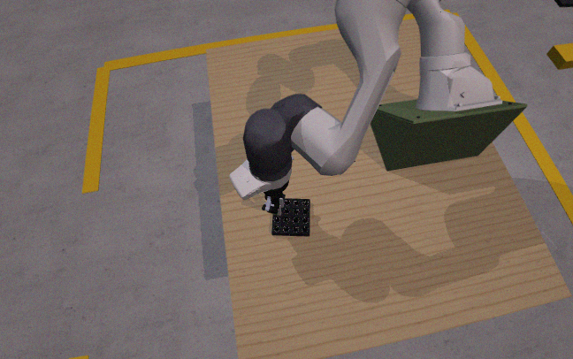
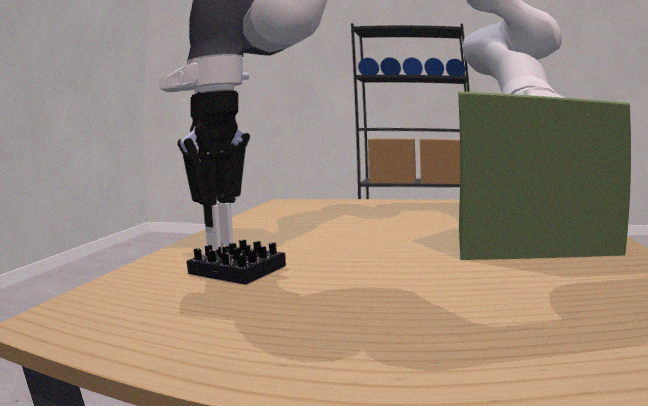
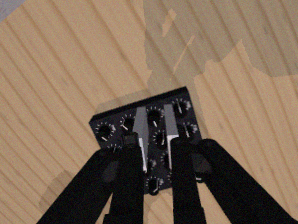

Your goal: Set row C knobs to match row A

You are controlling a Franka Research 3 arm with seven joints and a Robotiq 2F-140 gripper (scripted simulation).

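Observation:
The black knob box [image 1: 291, 234] [image 2: 220, 274] [image 3: 115, 114] stands flat on the table, with knobs in four rows of four. A small outline on its near left side in the exterior view may be the socket. My gripper [image 1: 274, 208] [image 2: 219, 246] [image 3: 155, 118] points down over the box, its narrow fingers slightly parted. The fingertips are close to knob height. In the wrist view several knobs show in the gap, with no clear contact. A corner knob [image 3: 104, 131] has its white line toward the lower right. Fingers hide several knobs; the printed names are unreadable.
The wooden table [image 1: 354, 318] [image 2: 350, 380] bears the box near its left edge in the top view. The green arm pedestal [image 1: 433, 141] [image 2: 545, 180] stands to the right. A shelf rack [image 2: 407, 78] is in the background. Arm shadows fall beside the box.

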